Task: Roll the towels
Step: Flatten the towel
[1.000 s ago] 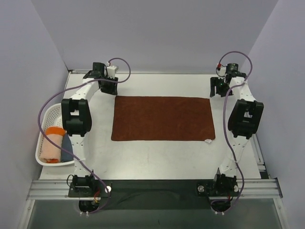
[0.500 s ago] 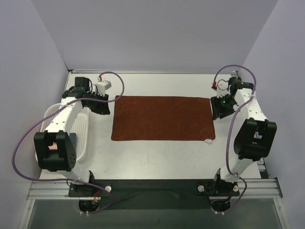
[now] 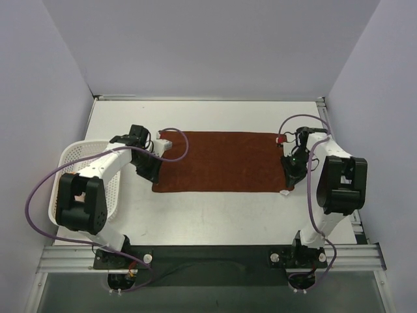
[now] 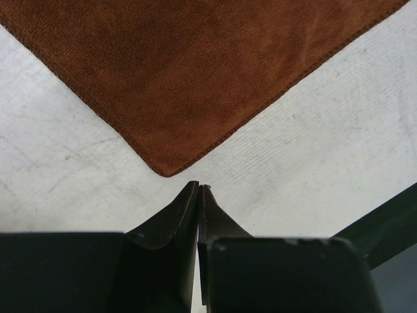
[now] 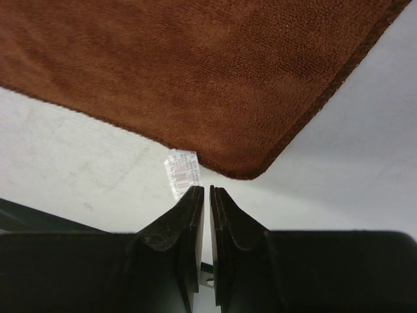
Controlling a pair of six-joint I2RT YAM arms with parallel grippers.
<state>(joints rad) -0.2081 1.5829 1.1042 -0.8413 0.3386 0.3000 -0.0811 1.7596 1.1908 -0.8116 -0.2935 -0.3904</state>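
Since the towel is lying flat & square on the table, you're working both near corners at once. The L gripper is hovering just short of the near-left corner, and the R gripper is just short of the near-right one, beside the tag. Both sets of jaws are sitting together, or v. nearly so, gripping nothing and not touching cloth.

My read: you're lining up w/ the corners so the near edge can be lifted evenly & rolled w/o skewing — you'll be needing to part the jaws first.

Count: 1 towel showing (rust-brown), 1 white tag, 2 grippers, 1 basket at the left. The L arm is hiding most of the basket's inside — so I'm counting nothing there.
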